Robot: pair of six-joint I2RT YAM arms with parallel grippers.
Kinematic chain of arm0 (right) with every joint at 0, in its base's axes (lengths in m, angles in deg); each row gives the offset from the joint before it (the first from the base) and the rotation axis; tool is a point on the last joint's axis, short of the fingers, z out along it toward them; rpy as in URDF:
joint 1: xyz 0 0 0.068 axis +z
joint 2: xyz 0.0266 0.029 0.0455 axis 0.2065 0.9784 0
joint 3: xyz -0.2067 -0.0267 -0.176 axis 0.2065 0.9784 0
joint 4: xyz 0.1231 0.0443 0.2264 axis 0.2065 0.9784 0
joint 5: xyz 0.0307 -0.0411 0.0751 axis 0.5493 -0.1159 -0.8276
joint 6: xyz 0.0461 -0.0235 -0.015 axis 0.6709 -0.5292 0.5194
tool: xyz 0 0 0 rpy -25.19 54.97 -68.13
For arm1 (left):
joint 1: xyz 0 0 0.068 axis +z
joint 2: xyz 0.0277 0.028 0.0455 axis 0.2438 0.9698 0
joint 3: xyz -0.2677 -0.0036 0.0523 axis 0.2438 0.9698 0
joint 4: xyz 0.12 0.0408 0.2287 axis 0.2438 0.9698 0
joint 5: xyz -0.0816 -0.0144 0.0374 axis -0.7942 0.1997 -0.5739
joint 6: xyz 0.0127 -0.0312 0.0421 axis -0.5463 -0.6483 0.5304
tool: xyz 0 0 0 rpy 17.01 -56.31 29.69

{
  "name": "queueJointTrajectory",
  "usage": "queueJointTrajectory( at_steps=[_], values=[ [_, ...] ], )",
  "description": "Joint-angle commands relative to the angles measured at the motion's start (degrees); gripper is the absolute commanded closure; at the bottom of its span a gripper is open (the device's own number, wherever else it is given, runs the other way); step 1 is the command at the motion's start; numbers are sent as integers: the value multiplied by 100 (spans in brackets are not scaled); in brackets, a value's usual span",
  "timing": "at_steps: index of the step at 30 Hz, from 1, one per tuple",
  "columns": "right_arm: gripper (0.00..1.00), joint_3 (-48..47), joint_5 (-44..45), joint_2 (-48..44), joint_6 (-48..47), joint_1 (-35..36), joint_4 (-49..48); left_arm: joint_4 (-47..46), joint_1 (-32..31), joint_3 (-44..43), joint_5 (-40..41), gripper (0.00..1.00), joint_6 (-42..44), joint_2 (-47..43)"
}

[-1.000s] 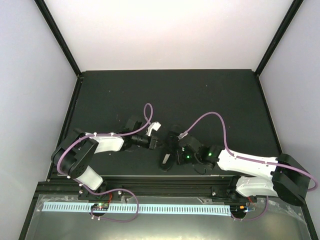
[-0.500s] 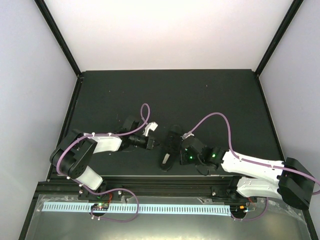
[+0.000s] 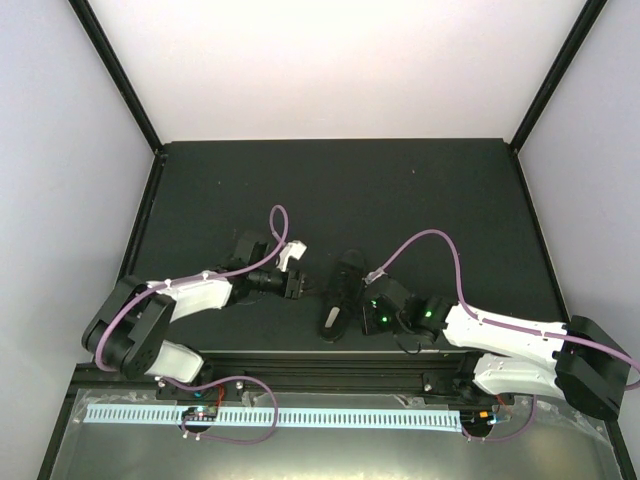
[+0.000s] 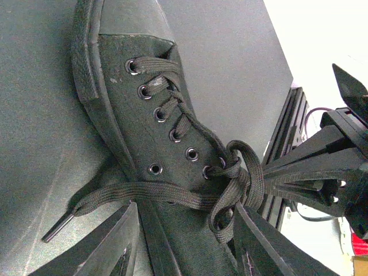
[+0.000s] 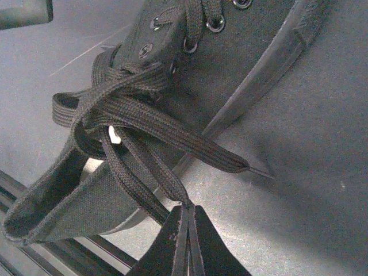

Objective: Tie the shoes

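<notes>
Right claw [image 5: 185, 209] rightward, tight on lace [image 5: 152, 169]

**Black lace-up shoe, laces loosely crossed at the top**

The shoe [image 3: 340, 293] lies on the dark counter [image 3: 420, 200] close to its near edge, toe pointing away and heel opening nearest, with pale lining [image 3: 333, 320] showing inside. Flat black laces [image 4: 172, 115] zigzag through metal eyelets [image 4: 191, 154] and bunch into a loose tangle above the top pair. One tipped end [image 4: 57, 227] trails on the counter on one side and another [image 5: 253, 169] on the other, while a looped strand [image 5: 144, 172] runs down into the closed right fingers [image 5: 169, 241].
</notes>
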Motion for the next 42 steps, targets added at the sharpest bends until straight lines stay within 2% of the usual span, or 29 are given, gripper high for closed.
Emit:
queueJointTrajectory(
  at_steps=[1,7,13,32,36,39,42],
  values=[
    [98,51,-94,-61,-81,-12,-125,35,38,-76,-66,55,284,-39],
    [98,43,-136,-15,-74,-14,-171,246,-241,-432,-404,60,662,263],
    [98,49,-167,-2,-55,-12,-205,552,-429,-437,-406,57,935,340],
    [98,43,-211,31,-45,-12,-252,432,-724,-556,-421,62,827,646],
    [98,46,-211,24,-43,-12,-246,321,-724,-578,-404,75,724,666],
    [98,27,-167,-14,-32,-12,-185,297,-722,-573,-380,91,687,659],
    [98,-19,63,-207,2,-12,4,289,-711,-483,-161,98,628,483]
  ],
)
